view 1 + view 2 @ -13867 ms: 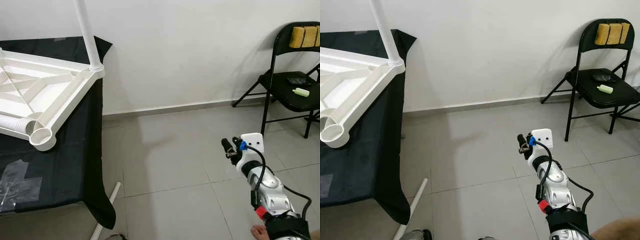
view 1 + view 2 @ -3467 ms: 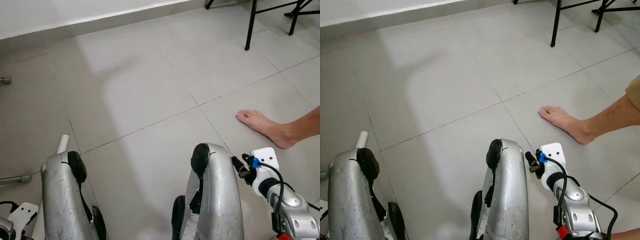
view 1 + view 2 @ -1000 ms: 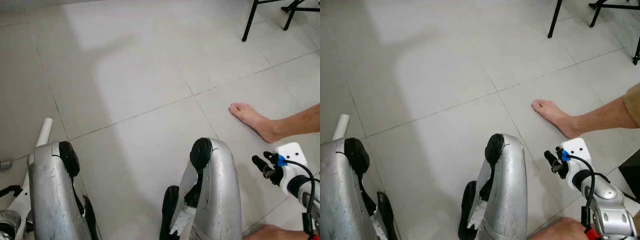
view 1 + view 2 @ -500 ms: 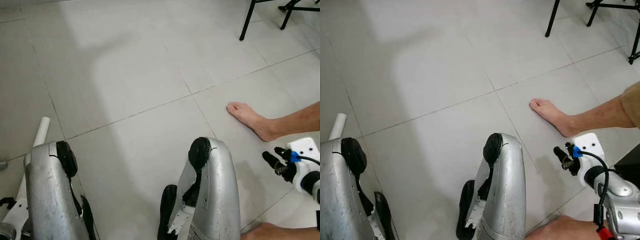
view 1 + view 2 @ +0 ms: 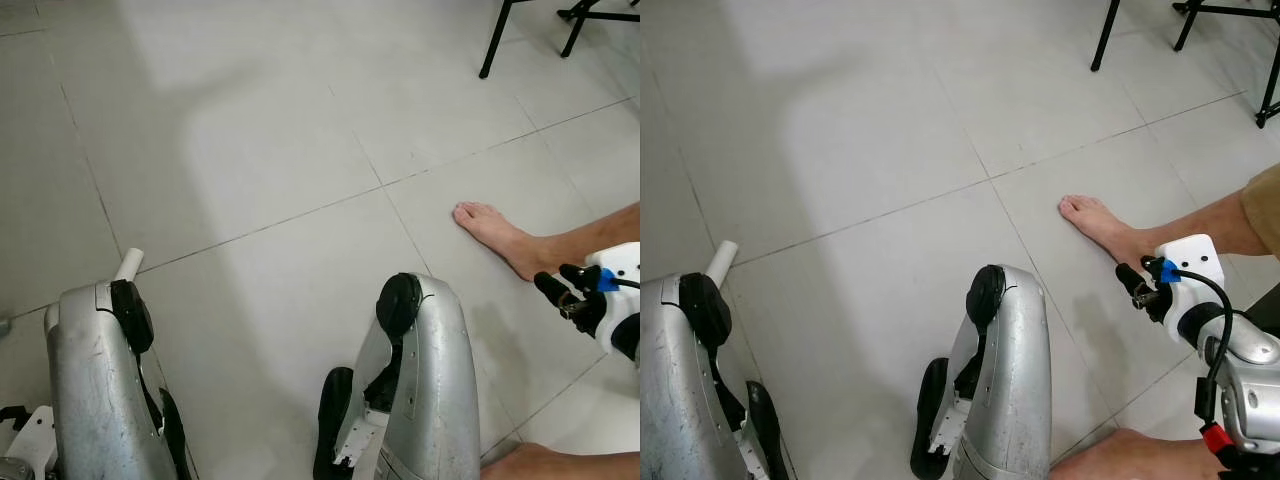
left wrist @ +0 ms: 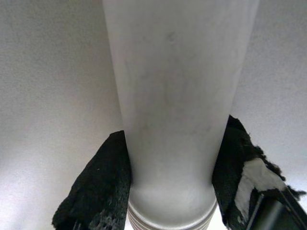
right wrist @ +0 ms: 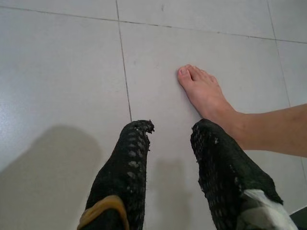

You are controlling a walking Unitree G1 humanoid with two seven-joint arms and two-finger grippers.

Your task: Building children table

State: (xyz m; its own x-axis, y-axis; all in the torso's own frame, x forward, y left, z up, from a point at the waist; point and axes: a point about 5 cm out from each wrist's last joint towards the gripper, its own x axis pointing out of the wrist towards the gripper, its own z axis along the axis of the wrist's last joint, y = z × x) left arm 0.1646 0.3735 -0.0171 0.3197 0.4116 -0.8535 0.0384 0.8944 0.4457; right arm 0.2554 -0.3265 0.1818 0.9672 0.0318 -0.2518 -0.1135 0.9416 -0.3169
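Rightward drifts right gripper (image 7: 170, 158) — spread; left gripper (image 6: 170, 184) pinches white table leg (image 6: 175, 96) — pointing forward.

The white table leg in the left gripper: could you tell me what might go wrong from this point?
1. The left gripper clamps the white table leg near one end, so the long free end beside the robot's knee could knock that knee or scrape the floor when lifted.
2. A person's bare foot lies close to the open right gripper; a swing or step that way might strike it.
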